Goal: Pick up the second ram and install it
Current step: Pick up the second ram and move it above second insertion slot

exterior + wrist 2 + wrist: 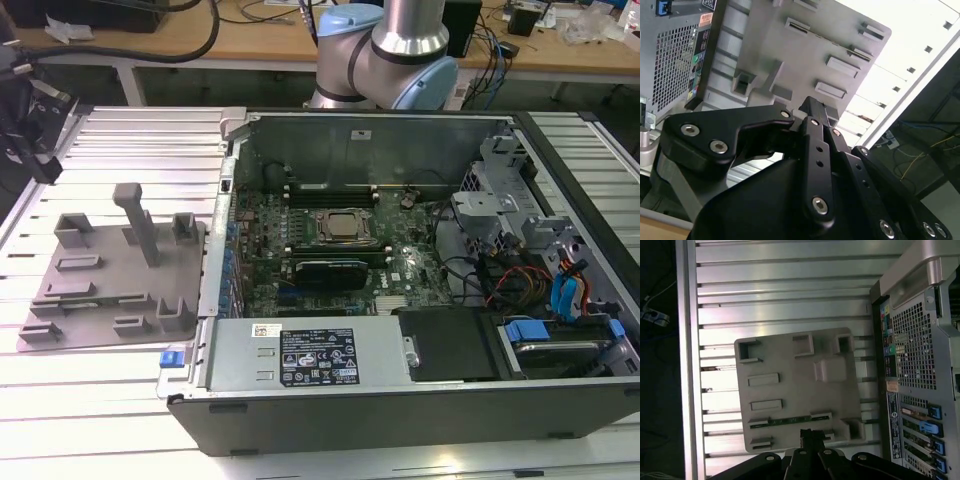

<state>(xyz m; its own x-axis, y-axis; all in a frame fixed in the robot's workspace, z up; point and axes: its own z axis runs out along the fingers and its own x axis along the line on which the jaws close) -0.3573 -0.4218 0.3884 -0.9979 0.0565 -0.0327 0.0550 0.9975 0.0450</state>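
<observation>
First wrist view has the gripper (807, 432) nearest to the camera. Its 2 fingers look pressed together with nothing between them, so the judgement is that it is closed and empty. It hangs above the grey tray (790, 375), close to the tray edge that lies nearest to it.

Just beyond the fingertips lies the second ram (790, 420), 1 thin green stick. It stands on its edge in a shallow holder, parallel to that near edge of the tray, and the gripper does not touch it. The tray lies on the slatted bench (780, 285), and its right side is close to the rear panel of the computer case (910, 340).

Several things could go wrong from here. If the closed fingers come down on the stick, they would press on its upper edge and not take hold of it. The stick is thin and sits low between the walls of the holder, so little of it is free to hold; a hold that is off the centre could lift it tilted or let it slip. No clamp is visible on the tray, so a side push may slide it over the bench. A tilted stick would probably not enter its slot straight, and pushing it could harm the board.
</observation>
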